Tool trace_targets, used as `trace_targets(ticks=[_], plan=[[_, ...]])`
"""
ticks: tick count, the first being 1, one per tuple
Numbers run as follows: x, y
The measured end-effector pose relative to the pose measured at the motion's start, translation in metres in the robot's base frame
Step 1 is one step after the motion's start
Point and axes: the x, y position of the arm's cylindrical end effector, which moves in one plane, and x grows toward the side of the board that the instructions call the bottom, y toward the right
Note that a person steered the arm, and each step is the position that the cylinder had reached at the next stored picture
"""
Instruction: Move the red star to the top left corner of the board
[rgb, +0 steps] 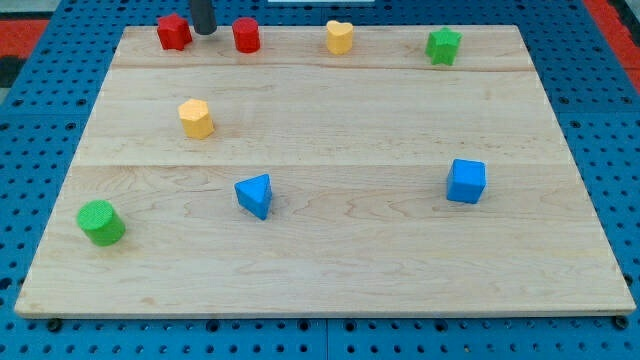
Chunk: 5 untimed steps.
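Note:
The red star (173, 32) sits near the board's top left corner, close to the top edge. My tip (204, 30) stands just to the right of it, between the red star and a red cylinder (246, 35), apart from both by a small gap. The rod comes down from the view's top.
The wooden board (330, 270) also holds a yellow heart (339, 37) and a green star (443, 46) along the top, a yellow hexagon (196, 118) at left, a blue triangle (255, 195) in the middle, a blue cube (466, 181) at right and a green cylinder (101, 222) at lower left.

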Motion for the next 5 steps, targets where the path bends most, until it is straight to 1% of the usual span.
trace_targets(ticks=[2,3,5], plan=[[0.000,-0.056],[0.044,-0.037],[0.132,-0.056]])
